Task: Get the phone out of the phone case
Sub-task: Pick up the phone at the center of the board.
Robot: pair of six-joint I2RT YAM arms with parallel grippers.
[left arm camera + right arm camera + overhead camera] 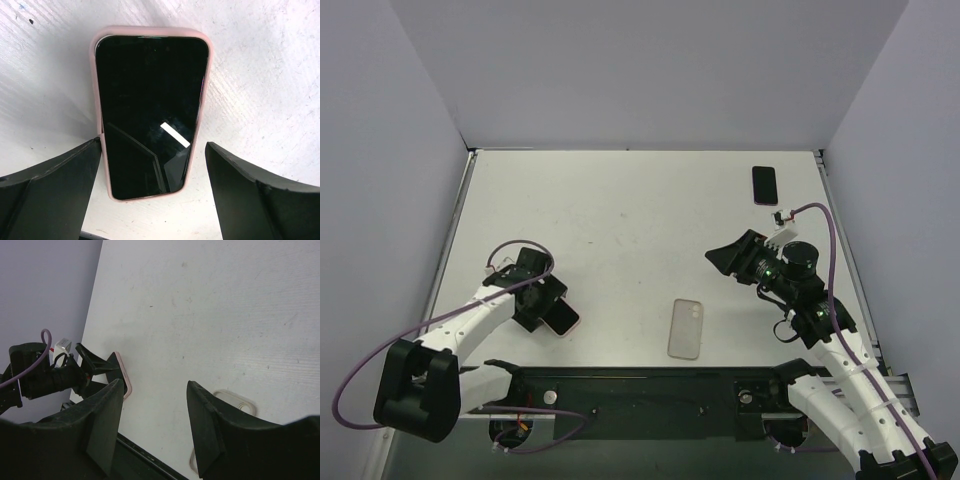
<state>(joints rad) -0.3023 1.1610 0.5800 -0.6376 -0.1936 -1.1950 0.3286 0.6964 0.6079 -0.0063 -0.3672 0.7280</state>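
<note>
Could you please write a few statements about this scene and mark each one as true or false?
1. The black smartphone in the soft pink case lies screen up between the fingers of the left end effector. True.
2. The left end effector is shut on this phone. False: its jaws stand wide open.
3. The right end effector holds the clear plastic phone case. False: it holds nothing, and the case lies flat on the white table between the arms.
4. A bare black phone lies near the far right corner of the table. True.
</note>
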